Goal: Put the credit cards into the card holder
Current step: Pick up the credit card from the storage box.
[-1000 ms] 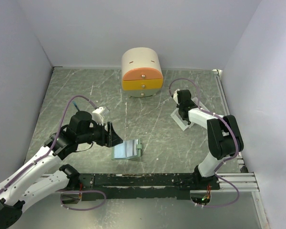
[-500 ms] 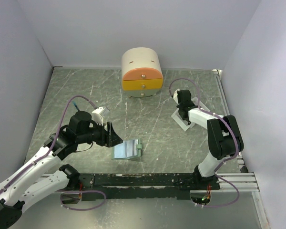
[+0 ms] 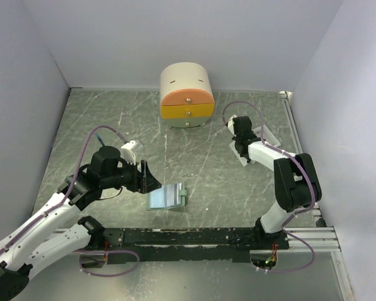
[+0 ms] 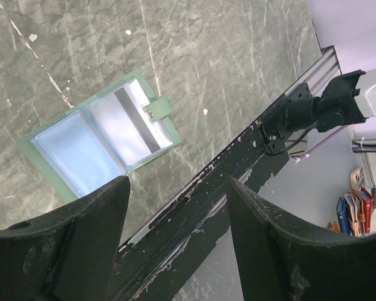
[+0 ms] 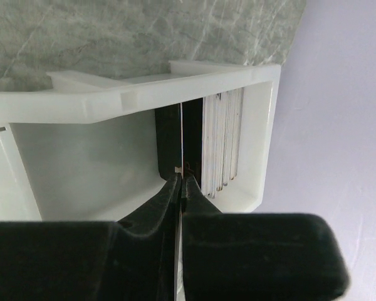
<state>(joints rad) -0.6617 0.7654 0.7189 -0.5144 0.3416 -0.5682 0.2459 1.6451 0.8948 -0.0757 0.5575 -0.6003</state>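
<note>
The card holder (image 3: 166, 197) lies open on the table near the front, its pale blue pockets up; it also shows in the left wrist view (image 4: 100, 141). My left gripper (image 3: 151, 180) is open and empty, just left of it, fingers apart (image 4: 175, 182). My right gripper (image 3: 241, 149) reaches into the white tray (image 3: 265, 134) at the right. In the right wrist view it (image 5: 182, 179) is shut on the edge of one dark credit card (image 5: 169, 135) standing upright in the tray (image 5: 81, 157). Several more cards (image 5: 222, 141) stand on edge beside it.
A round cream-and-orange drawer box (image 3: 187, 94) stands at the back middle. Grey walls close in the left, back and right. A black rail (image 3: 194, 237) runs along the front edge between the arm bases.
My right gripper has barely moved over the tray. The left arm and the card holder have not moved.
</note>
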